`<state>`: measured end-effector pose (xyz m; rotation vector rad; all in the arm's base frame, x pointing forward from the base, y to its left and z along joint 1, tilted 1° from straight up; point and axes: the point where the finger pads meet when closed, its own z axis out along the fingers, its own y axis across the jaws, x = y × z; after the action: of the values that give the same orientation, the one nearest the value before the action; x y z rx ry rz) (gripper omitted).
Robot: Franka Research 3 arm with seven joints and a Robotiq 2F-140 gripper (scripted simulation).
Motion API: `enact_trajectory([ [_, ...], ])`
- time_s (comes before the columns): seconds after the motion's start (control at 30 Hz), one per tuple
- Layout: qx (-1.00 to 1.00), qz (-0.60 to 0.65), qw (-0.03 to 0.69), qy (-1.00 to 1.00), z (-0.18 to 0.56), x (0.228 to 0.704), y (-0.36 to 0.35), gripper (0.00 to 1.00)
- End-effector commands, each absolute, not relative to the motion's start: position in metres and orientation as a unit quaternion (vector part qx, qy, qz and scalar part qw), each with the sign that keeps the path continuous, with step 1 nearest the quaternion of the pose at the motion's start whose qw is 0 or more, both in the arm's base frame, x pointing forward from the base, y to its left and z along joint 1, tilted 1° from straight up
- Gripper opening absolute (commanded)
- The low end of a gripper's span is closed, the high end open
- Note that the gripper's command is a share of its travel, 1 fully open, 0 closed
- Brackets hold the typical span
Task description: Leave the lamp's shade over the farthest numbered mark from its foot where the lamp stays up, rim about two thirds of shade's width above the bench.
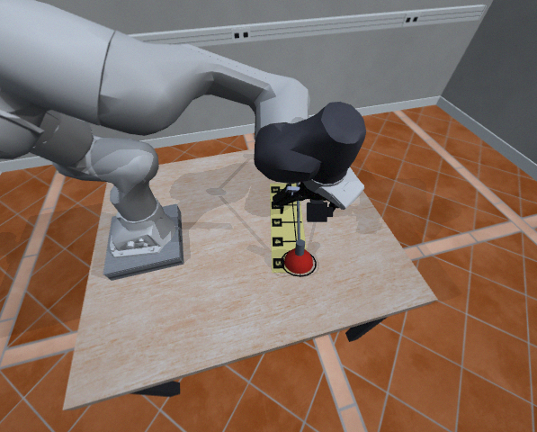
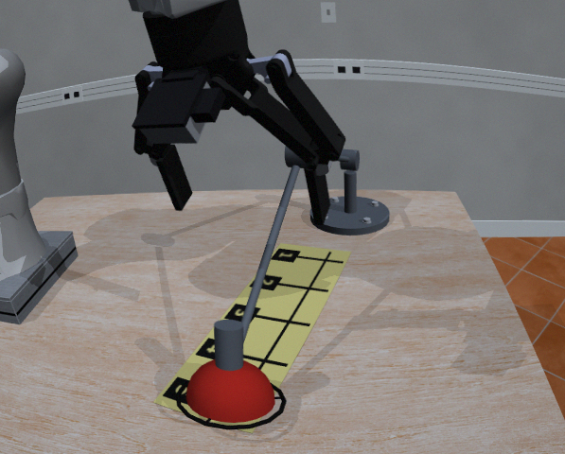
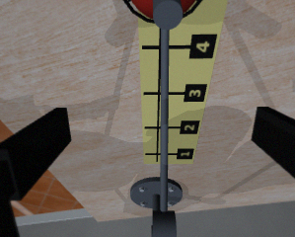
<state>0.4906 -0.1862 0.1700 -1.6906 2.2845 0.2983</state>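
Your gripper (image 2: 245,195) hangs above the bench (image 2: 419,341) with its fingers (image 2: 173,177) spread as wide as they go and nothing between them. One finger sits left of the lamp's rod (image 2: 273,229), the other right of it, close to the elbow joint (image 2: 294,157); the rod runs down through the gap without either finger touching it, as far as you can see from the wrist view.

The shade (image 2: 231,392) is red and dome-shaped, and it rests low at the near end of the yellow strip (image 2: 316,273), inside a black ring (image 2: 278,408) drawn on the bench (its rim looks to be right down on the surface). It covers most of the fifth mark, the one farthest from the foot (image 2: 373,215). Marks 1 to 4 (image 3: 201,46) run in a row from the foot toward the shade.

The foot is a grey disc at the far end of the strip, with a short post (image 2: 350,187) standing up from it. The arm's base (image 1: 120,269) sits well off to the left.
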Motion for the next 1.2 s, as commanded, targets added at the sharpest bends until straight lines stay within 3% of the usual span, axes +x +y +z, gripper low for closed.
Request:
enact_trajectory([
  [0.0,-0.588,0.109,0.138,0.789,0.183,0.485,-0.189,1.0],
  [0.27,-0.585,0.103,0.141,0.792,0.213,0.485,-0.201,1.0],
  [1.17,-0.583,0.096,0.145,0.794,0.21,0.491,-0.203,1.0],
])
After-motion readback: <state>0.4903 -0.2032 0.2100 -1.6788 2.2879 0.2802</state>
